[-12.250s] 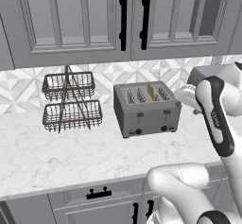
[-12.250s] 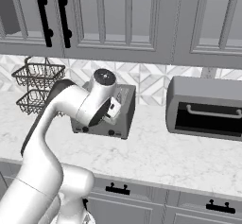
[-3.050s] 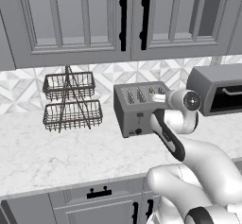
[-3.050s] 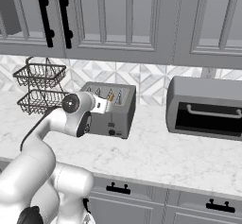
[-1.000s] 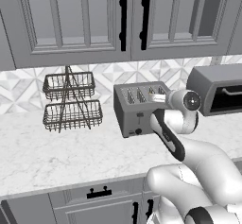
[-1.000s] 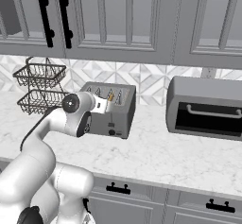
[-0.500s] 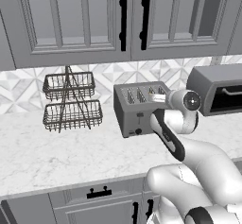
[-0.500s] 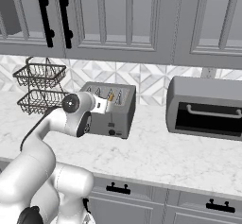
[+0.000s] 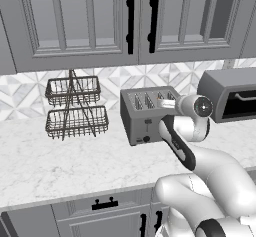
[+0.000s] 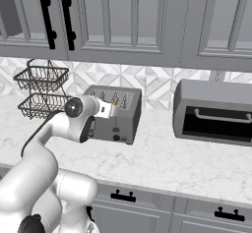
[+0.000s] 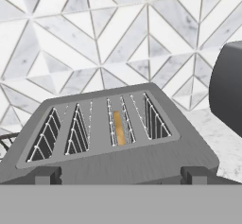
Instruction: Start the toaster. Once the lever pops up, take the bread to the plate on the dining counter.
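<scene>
While angled down over the toaster (image 11: 113, 138), gripper (image 10: 112, 110) wide open, empty, above bread (image 11: 119, 128).

The bread (image 11: 119, 128) sits sunk in a slot of the toaster (image 11: 108, 142), so just a thin tan edge shows. The arm covers the toaster's right end in the left base view. The oven box (image 9: 231, 95) is cut off by that picture's right edge. The pincer's fingertips (image 11: 196, 175) barely clear the hand view's bottom.
</scene>
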